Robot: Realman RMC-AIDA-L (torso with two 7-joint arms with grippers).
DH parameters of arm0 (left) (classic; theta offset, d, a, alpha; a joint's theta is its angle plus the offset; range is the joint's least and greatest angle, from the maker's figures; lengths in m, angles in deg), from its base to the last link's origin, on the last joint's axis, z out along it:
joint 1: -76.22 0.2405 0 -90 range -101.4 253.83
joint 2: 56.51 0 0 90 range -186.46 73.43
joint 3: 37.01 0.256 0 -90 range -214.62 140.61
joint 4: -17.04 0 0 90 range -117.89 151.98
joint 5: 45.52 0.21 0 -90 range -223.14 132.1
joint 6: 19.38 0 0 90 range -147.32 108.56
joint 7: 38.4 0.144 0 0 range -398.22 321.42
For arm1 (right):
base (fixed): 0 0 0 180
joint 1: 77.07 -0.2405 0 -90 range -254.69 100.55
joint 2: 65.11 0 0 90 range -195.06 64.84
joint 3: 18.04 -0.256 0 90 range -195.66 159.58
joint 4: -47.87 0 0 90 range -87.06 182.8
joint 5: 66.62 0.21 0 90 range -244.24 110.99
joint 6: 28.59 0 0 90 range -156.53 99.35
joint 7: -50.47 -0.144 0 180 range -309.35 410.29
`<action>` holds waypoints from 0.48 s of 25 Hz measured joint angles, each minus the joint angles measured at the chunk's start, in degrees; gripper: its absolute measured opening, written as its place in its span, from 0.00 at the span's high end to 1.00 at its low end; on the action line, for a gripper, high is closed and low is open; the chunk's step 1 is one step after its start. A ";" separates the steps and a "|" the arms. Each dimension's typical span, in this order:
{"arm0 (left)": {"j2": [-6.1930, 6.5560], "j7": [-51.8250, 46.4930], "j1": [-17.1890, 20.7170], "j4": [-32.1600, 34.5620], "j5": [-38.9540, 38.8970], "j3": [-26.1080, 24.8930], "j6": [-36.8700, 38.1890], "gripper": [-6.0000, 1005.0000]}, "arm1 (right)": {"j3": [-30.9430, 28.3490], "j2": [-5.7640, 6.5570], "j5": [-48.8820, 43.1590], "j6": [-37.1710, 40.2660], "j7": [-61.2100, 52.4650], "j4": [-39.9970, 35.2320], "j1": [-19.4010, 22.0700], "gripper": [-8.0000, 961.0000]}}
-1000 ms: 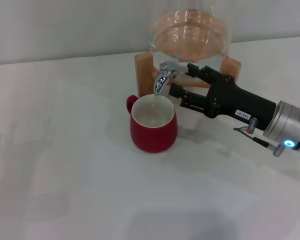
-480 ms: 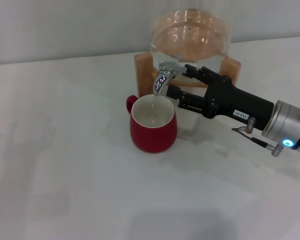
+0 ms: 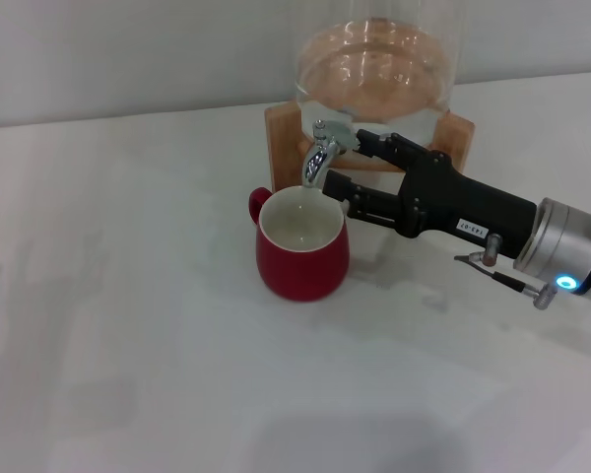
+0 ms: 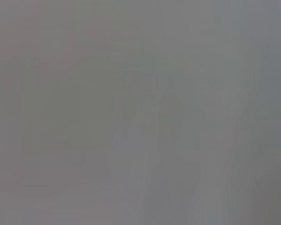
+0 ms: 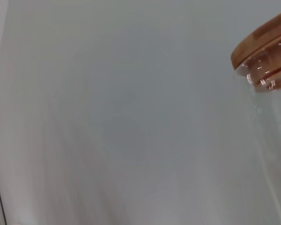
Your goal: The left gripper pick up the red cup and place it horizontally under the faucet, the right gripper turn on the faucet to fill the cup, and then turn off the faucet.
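Observation:
The red cup (image 3: 302, 248) stands upright on the white table, its mouth right under the spout of the chrome faucet (image 3: 320, 155), handle to the left rear. My right gripper (image 3: 346, 160) reaches in from the right, open. Its upper finger lies against the faucet's lever and its lower finger sits just right of the spout, above the cup's rim. The left gripper is out of view; the left wrist view is plain grey.
The glass water jar (image 3: 376, 71) sits in a wooden stand (image 3: 282, 136) at the back of the white table (image 3: 128, 325). In the right wrist view, the jar's wooden lid (image 5: 264, 35) shows against a pale wall.
My right gripper has slid left toward the faucet, bringing its upper finger up to the lever. The cup has not moved.

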 joint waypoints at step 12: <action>0.00 0.00 -0.11 0.00 0.00 0.00 0.00 0.12 | 1.11 0.09 0.02 0.28 -0.52 -0.42 0.24 0.09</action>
